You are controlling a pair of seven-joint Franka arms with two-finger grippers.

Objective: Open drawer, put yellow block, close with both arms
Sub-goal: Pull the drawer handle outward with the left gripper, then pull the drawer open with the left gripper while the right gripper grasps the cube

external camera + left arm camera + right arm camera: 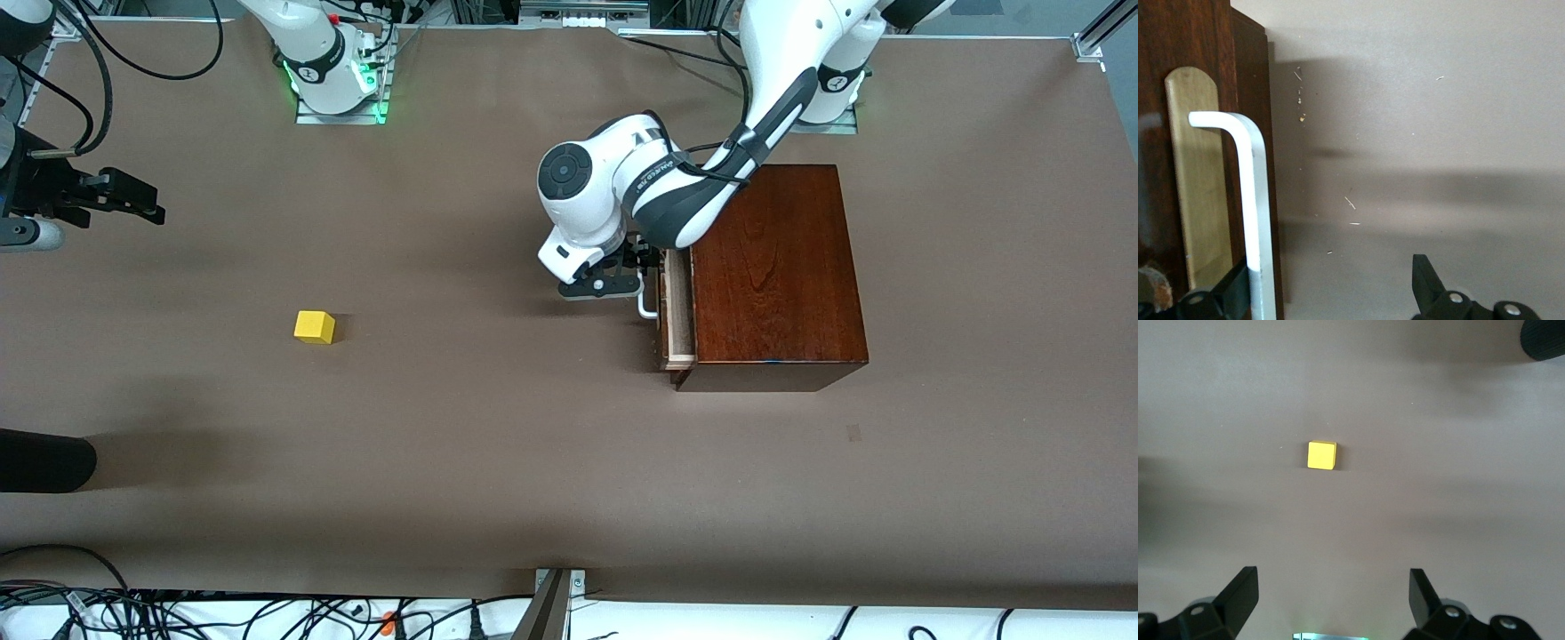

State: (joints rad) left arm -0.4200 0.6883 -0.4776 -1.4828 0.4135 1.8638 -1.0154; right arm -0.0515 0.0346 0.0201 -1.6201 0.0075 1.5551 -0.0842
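Observation:
The drawer [677,311] of the mahogany box [773,267] stands pulled out a little, and its pale tray edge shows. My left gripper [642,262] is open at the white bar handle [648,307]. In the left wrist view the handle [1255,193] lies inside the open left gripper [1331,280], close against one finger [1238,287], next to the dark drawer front [1248,67]. The yellow block [315,326] sits on the table toward the right arm's end. My right gripper [133,200] is open and empty, up in the air. The block [1321,455] shows ahead of the open right gripper [1331,587] in its wrist view.
A dark rounded object [44,462] juts in at the table edge toward the right arm's end, nearer to the front camera than the block; it also shows in the right wrist view [1545,337]. Brown table [498,444] lies between the block and the box.

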